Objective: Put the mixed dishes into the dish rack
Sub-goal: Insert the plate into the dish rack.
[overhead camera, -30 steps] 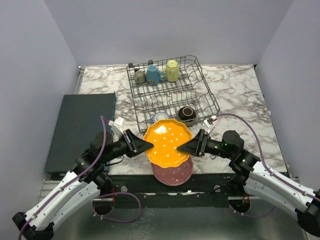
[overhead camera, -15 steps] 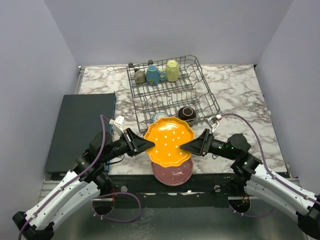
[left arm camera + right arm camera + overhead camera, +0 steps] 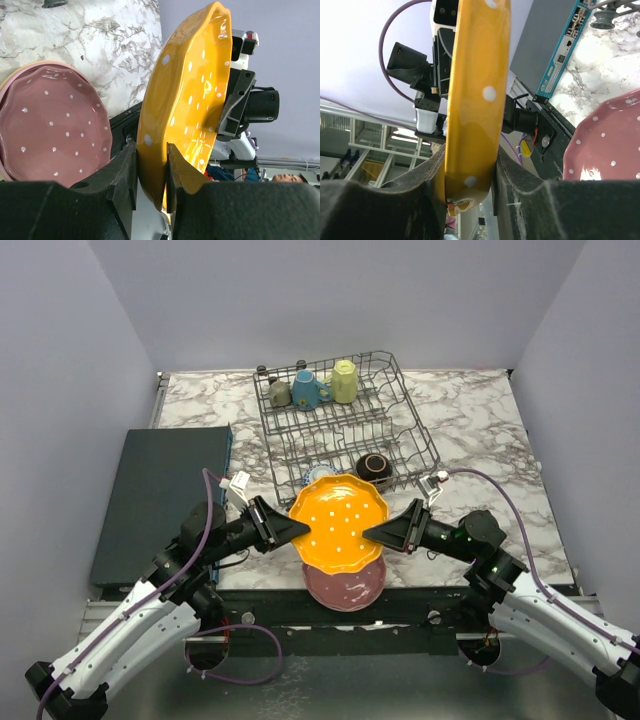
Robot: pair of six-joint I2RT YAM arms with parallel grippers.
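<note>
The scalloped orange white-dotted ceramic plate (image 3: 338,523) hung at lower centre of the top view, above the marble surface (image 3: 480,430), gripped at opposite rims: the left fingers (image 3: 120,175) clamped its left edge, the right fingers (image 3: 520,187) its right. Under it lay a scalloped pink dotted plate (image 3: 345,588). At centre frame stood the grey wire dish rack (image 3: 340,430), holding a grey mug (image 3: 280,393), a blue mug (image 3: 308,390), a yellow mug (image 3: 344,381) and a brown bowl (image 3: 375,468)
</note>
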